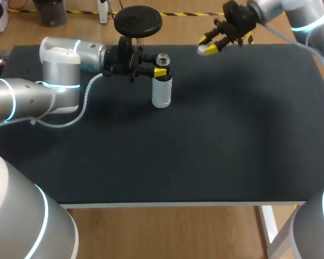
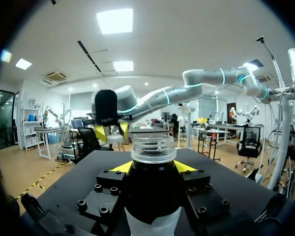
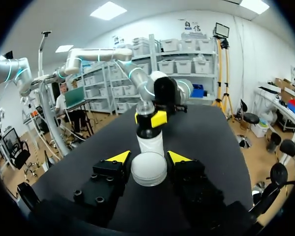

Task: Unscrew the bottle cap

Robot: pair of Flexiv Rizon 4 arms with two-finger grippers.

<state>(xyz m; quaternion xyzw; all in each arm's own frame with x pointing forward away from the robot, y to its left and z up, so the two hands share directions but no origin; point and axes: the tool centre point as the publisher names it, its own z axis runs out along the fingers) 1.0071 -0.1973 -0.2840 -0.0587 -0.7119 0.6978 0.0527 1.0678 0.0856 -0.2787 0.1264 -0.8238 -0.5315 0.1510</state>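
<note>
A clear bottle [image 1: 162, 89] with a white label stands upright at the table's back middle, its threaded neck [image 2: 153, 147] bare and uncapped. My left gripper [image 1: 160, 72] comes in level from the left and is shut on the bottle just under the neck, a yellow tip on each side. The white cap [image 1: 208, 49] sits between the yellow tips of my right gripper [image 1: 210, 44], which is shut on it low over the table's back right. In the right wrist view the cap [image 3: 149, 168] is held well apart from the bottle [image 3: 150, 135] ahead.
The black table top [image 1: 216, 145] stretches between the two arms, with its white front edge [image 1: 167, 204] nearest me. A white cable [image 1: 83, 105] loops along my left arm just above the surface.
</note>
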